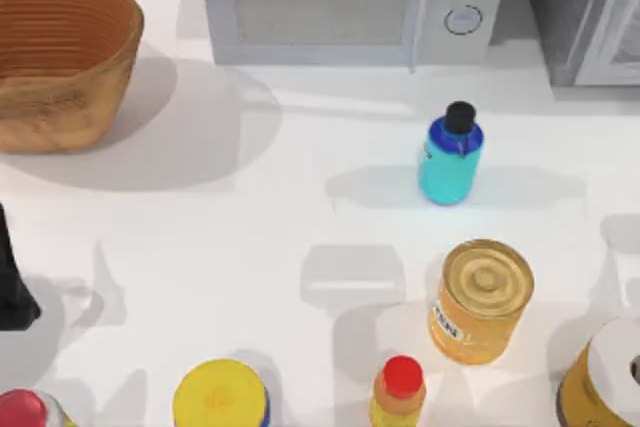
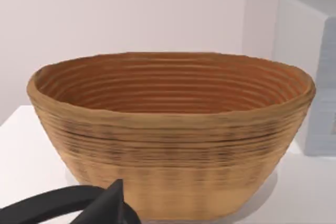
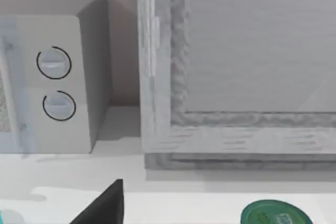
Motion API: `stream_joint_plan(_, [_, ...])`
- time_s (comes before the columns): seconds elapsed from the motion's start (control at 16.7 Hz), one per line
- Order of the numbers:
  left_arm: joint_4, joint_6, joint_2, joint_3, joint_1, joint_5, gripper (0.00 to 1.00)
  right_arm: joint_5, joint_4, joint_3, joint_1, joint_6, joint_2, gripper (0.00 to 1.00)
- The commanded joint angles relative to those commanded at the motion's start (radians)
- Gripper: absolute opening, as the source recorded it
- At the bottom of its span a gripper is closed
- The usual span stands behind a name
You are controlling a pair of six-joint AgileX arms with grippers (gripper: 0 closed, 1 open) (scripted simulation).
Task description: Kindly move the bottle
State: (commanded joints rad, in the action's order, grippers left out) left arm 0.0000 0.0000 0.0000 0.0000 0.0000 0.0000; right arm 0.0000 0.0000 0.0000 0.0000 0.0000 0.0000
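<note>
The bottle [image 1: 450, 159], small and teal with a blue shoulder and a black cap, stands upright on the white table right of centre, in front of the microwave [image 1: 340, 2]. Nothing touches it. My left arm is a dark shape at the table's left edge, and part of my left gripper [image 2: 100, 208] faces the basket in the left wrist view. Part of my right gripper [image 3: 105, 205] looks toward the microwave [image 3: 52, 82] and a grey cabinet [image 3: 236, 66].
A woven basket [image 1: 60, 57] sits at the back left. A gold-topped can [image 1: 482, 299] stands in front of the bottle. Along the front edge are a yellow bottle with a red cap [image 1: 400, 392], a yellow-lidded jar [image 1: 220, 397] and a white-topped tin [image 1: 605, 377]. A green lid [image 3: 273, 214] lies near the cabinet.
</note>
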Motion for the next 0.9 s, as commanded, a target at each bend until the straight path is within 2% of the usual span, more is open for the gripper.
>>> stream_joint_plan(0.24, [0.015,0.001,0.031,0.017,-0.016,0.001,1.00,0.000,0.000,0.000,0.000,0.000,0.000,1.00])
stream_joint_plan(0.42, [0.074,0.003,0.157,0.083,-0.078,0.006,1.00,0.000,0.000,0.000,0.000,0.000,0.000,1.00])
stream_joint_plan(0.6, [0.162,0.007,0.377,0.182,-0.170,0.012,1.00,0.000,0.000,0.000,0.000,0.000,0.000,1.00])
stream_joint_plan(0.9, [0.347,0.015,0.876,0.391,-0.360,0.024,1.00,0.000,0.000,0.000,0.000,0.000,0.000,1.00])
